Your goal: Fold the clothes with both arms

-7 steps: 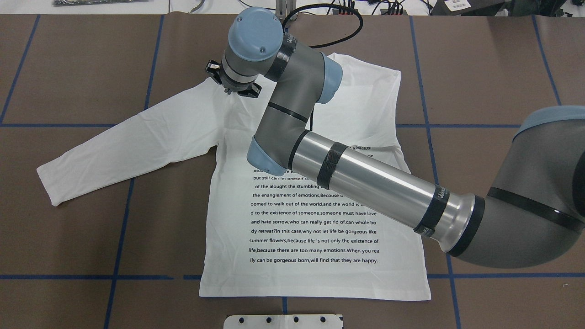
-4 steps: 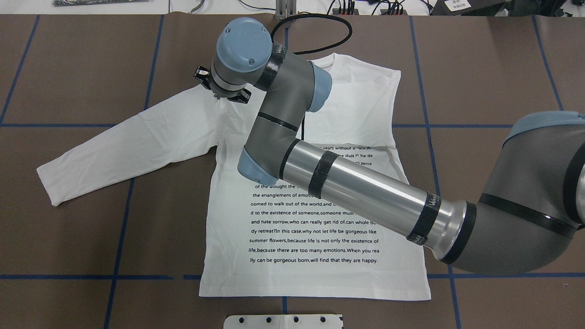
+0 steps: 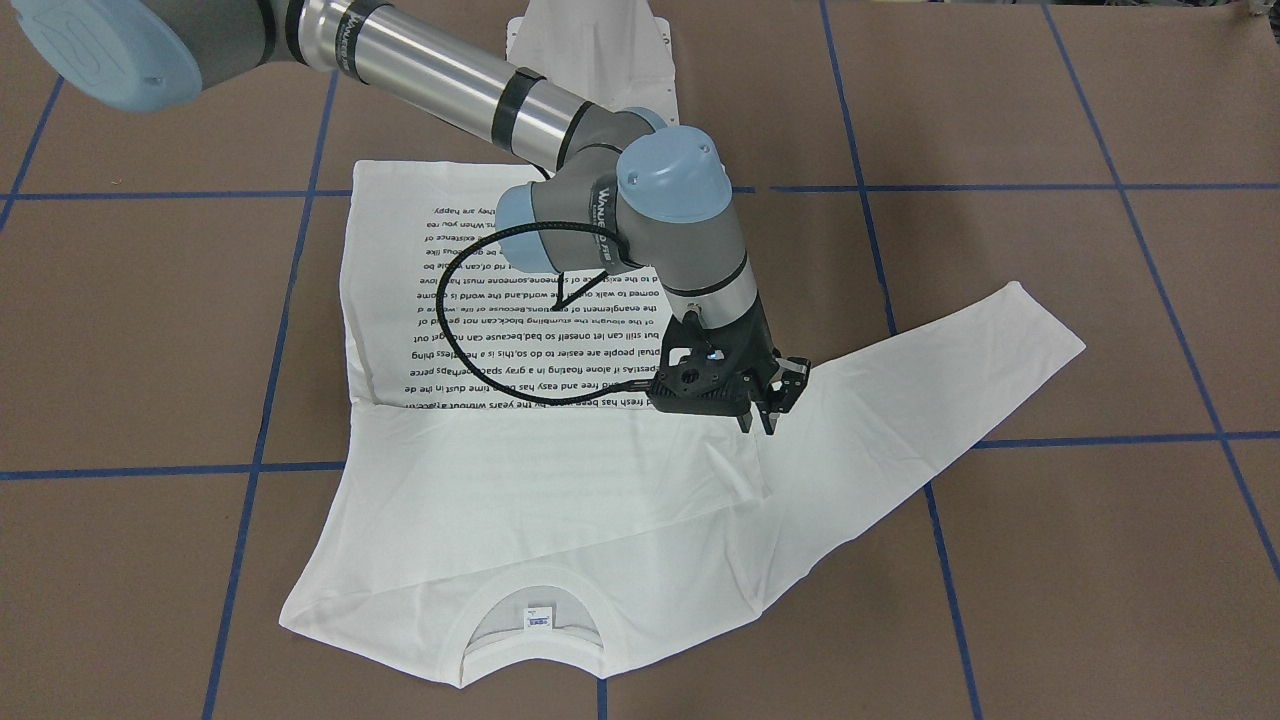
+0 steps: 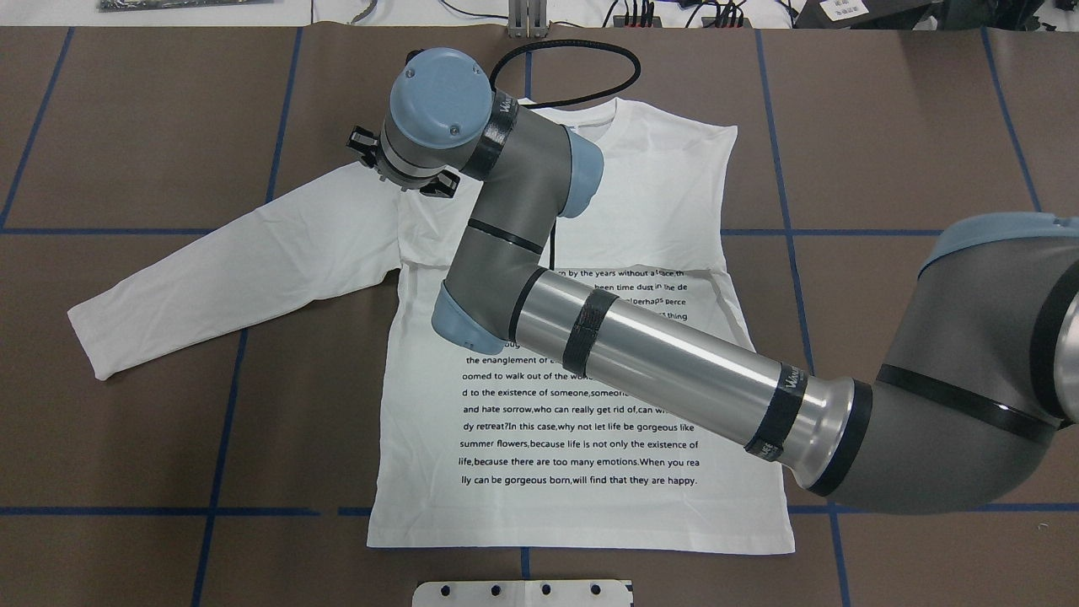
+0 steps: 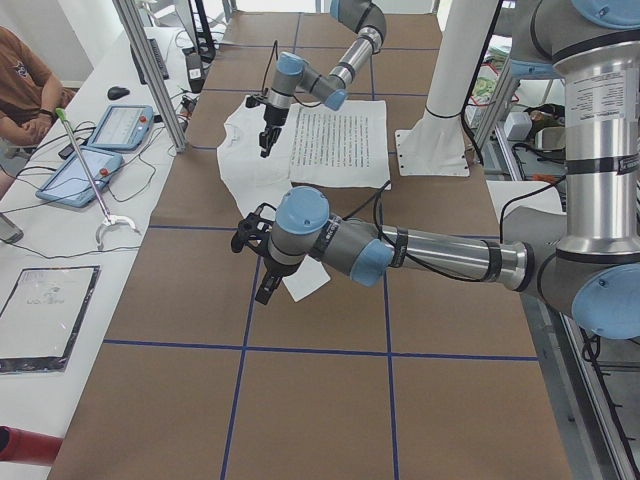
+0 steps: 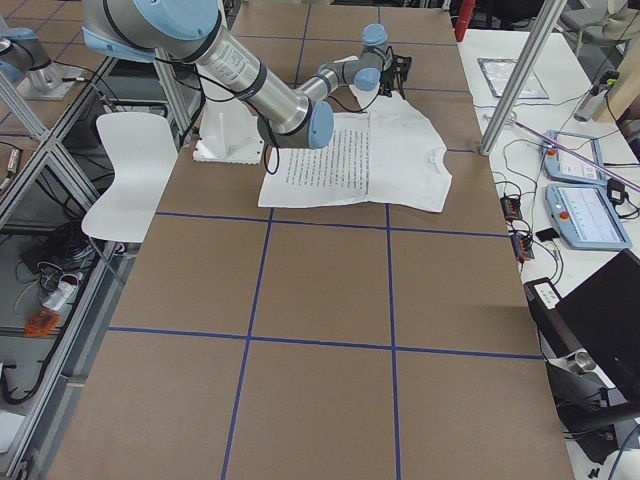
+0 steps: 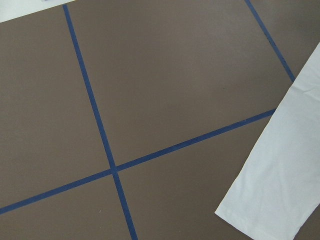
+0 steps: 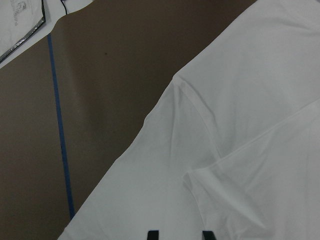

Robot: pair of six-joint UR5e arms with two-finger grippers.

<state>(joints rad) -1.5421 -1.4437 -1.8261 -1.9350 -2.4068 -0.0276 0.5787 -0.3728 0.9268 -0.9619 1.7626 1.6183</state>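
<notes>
The white long-sleeved T-shirt (image 4: 582,438) lies flat on the brown table, black text up, collar (image 3: 535,610) at the far end from the robot. One sleeve (image 4: 228,261) stretches out to the overhead view's left; the other side ends in a straight edge. My right arm reaches across the shirt. Its gripper (image 3: 762,420) hangs over the shoulder where that sleeve starts, open, fingertips (image 8: 152,234) apart above the cloth. My left gripper (image 5: 262,285) shows only in the exterior left view, near the cuff (image 7: 280,190); it is open.
The white pedestal base (image 4: 523,593) stands at the table's near edge. A black cable loop (image 4: 582,63) hangs from the right wrist over the shirt's top. Blue tape lines (image 4: 219,421) grid the table. Tablets (image 5: 95,130) and a seated person are beside the table.
My right gripper has moved only a little and is still over the shoulder seam of the spread sleeve; the forearm followed it. The shirt has not moved.
</notes>
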